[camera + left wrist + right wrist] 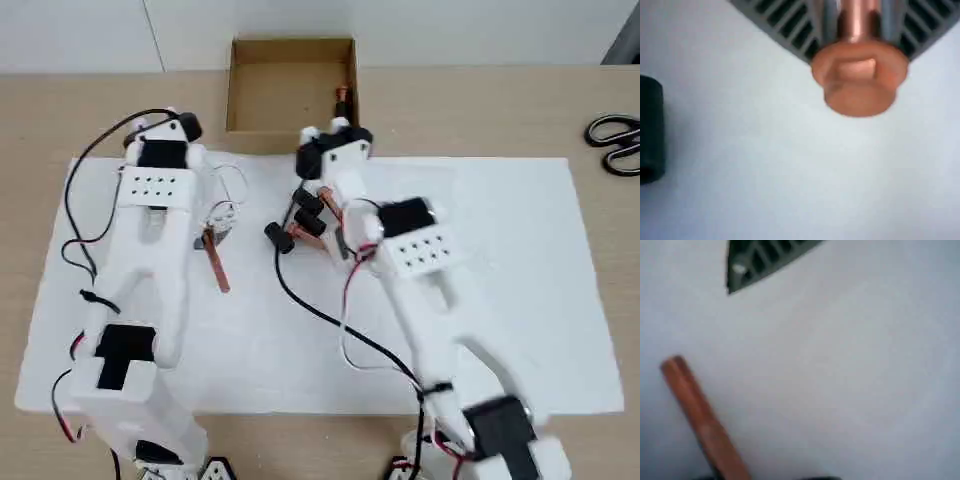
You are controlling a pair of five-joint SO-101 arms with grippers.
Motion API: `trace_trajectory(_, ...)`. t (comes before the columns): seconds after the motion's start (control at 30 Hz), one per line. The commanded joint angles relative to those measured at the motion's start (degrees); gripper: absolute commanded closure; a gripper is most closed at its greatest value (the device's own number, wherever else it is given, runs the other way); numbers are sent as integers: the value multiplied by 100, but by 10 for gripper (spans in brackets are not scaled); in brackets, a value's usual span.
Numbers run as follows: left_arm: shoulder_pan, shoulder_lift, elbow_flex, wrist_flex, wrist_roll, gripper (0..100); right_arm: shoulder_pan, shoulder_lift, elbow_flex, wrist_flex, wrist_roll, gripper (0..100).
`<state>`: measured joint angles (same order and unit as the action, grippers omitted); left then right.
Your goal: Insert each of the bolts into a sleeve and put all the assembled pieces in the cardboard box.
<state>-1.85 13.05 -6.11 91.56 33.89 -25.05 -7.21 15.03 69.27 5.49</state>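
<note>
Left hand (212, 232): clamped on a copper bolt (858, 75), over the white sheet (500, 300).
Right hand (330, 195): can't tell if open or closed; beside black sleeves (281, 238).
Cardboard box (280, 95): far worktop edge.

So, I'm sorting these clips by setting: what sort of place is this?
Probably a robotics lab or workshop bench: two white robot arms on a white sheet over a wooden table, the left one holding a bolt, a cardboard box and scissors nearby.
</note>
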Motion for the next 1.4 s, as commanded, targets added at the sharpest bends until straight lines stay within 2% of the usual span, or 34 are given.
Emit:
trace_trajectory(0.0,-369,-404,-251,35,-53,994,-409,593,-862,-84,-62,775)
trace_trajectory(0.1,-651,-404,-251,35,-53,994,-664,1042,-1284,-92,-88,775)
trace_trajectory(0.2,-765,-404,-251,35,-53,994,-725,1367,-1705,-127,-448,775)
trace_trajectory(0.43,-747,-352,-242,-9,-44,994,-840,2149,-2549,-127,-580,775)
trace_trajectory(0.7,-756,-352,-215,-9,-44,994,-1341,2765,-3033,-365,-800,775)
trace_trajectory(1.37,-756,-343,4,-229,-44,994,-1446,3582,-3121,-611,-809,775)
